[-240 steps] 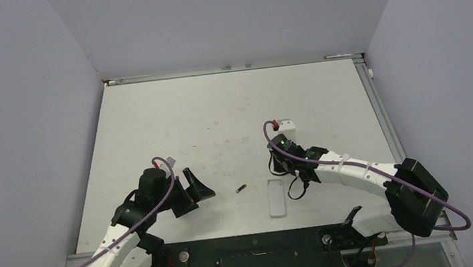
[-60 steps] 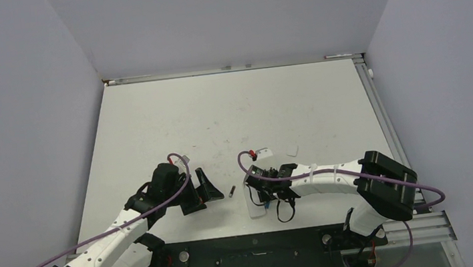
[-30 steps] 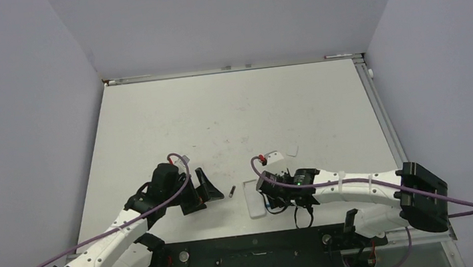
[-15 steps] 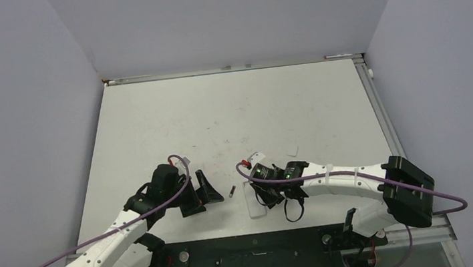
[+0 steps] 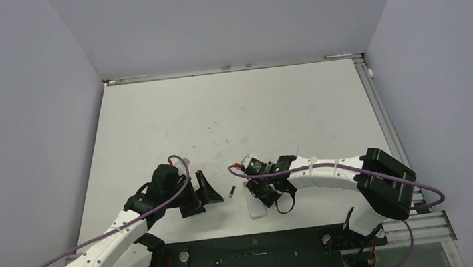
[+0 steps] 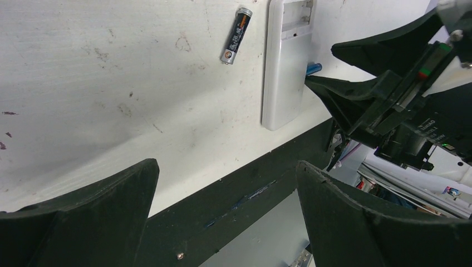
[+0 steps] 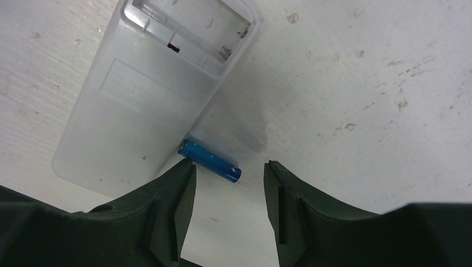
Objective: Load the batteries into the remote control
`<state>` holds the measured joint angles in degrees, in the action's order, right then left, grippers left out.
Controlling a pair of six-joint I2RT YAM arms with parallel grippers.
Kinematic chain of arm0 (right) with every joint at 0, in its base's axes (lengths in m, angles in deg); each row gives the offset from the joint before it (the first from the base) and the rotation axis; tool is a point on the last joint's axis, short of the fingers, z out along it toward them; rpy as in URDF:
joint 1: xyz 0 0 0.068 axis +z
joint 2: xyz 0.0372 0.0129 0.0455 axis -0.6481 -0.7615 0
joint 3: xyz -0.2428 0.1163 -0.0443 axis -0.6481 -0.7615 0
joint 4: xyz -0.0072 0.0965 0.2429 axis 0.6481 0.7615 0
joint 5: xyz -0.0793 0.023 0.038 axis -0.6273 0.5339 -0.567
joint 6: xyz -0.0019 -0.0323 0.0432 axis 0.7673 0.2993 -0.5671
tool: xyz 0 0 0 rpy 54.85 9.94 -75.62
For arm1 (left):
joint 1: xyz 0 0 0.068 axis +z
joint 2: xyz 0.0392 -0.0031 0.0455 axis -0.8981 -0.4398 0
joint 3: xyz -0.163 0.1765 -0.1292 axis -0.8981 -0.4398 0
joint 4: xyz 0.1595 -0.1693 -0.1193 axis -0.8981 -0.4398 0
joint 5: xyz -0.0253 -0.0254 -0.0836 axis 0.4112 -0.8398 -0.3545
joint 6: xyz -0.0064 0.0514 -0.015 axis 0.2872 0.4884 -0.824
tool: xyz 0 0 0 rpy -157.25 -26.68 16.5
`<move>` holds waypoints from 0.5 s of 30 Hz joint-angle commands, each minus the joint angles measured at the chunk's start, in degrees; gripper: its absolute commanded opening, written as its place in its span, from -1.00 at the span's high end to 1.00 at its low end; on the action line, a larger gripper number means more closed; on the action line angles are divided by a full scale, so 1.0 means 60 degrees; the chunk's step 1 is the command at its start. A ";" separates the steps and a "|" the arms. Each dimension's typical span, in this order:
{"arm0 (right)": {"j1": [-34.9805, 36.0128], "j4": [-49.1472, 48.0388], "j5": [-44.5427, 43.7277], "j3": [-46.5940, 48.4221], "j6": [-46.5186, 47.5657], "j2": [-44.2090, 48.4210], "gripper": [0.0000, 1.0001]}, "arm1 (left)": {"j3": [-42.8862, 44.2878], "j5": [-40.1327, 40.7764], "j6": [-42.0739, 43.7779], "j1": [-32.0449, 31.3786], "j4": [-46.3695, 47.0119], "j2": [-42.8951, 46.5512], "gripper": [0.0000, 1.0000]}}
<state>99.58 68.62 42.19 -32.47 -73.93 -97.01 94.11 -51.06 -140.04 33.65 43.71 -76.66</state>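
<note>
The left arm reaches low from the near left corner of the table (image 5: 231, 107). The left gripper (image 5: 203, 192) points right, toward the dark battery, its jaws spread wide and holding nothing. The right arm folds in from the near right corner, elbow raised and forearm running left. The right gripper (image 7: 229, 167) is tipped down over the remote control (image 5: 254, 205), its jaws parted and gripping nothing. The remote lies back up close to the near edge, its open battery bay (image 7: 189, 30) at the end farther from the right gripper. The blue battery (image 7: 210, 161) lies loose on the table against the remote's long side, just ahead of the right fingertips; one fingertip may touch its end, but the wrist view does not settle that. The dark battery (image 6: 235, 35) lies on the table a little to the left of the remote, between it and the left gripper. Compared with a second ago, the right arm's elbow has swung inward and its wrist has moved left, up over the remote. The left arm, the remote and the dark battery are where they were.
</note>
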 commanded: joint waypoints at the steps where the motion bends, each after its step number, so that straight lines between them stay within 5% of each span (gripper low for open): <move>1: -0.0119 -0.0199 0.0393 0.0349 0.0443 -0.0315 0.04 | 0.0408 -0.0147 0.0179 0.0034 0.0112 -0.0011 -0.82; 15: -0.0402 -0.0388 0.1303 0.0022 0.0198 -0.0498 0.26 | 0.0401 -0.0223 0.0122 0.0034 0.0477 -0.0525 -0.82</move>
<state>97.13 67.92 48.09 -31.95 -71.87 -100.01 94.15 -51.24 -140.06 33.65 43.86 -78.73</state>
